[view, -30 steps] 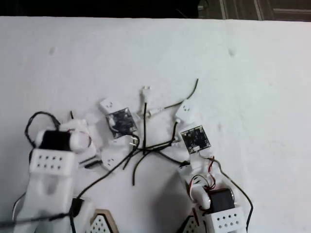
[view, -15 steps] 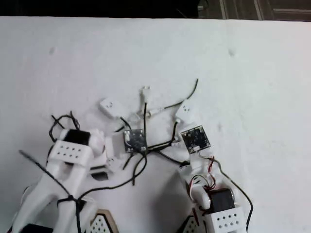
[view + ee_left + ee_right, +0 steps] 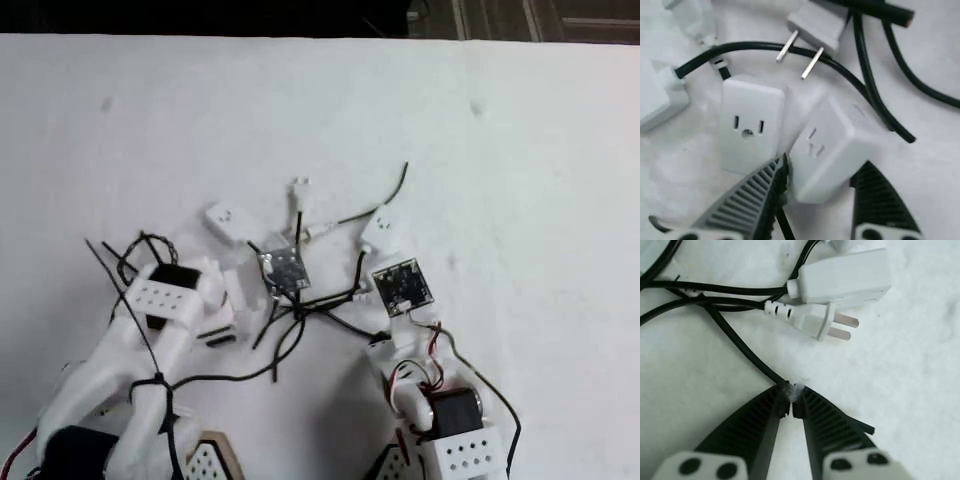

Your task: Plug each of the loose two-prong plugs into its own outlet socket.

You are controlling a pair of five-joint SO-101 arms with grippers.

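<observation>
Left wrist view: the left gripper (image 3: 822,172) holds a tilted white cube-shaped outlet socket (image 3: 827,145) between its black ribbed fingers, clasped from both sides. Just beside it a flat white rectangular outlet socket (image 3: 750,122) lies face up, and a white two-prong plug (image 3: 816,26) rests on a black cable (image 3: 866,75) near them. On the right wrist view the right gripper (image 3: 791,401) has its fingers pressed together, the tips over a thin black cord (image 3: 742,346), partway along it; a second white plug (image 3: 812,320) lies beside a white adapter block (image 3: 845,275) on the white table (image 3: 900,390).
</observation>
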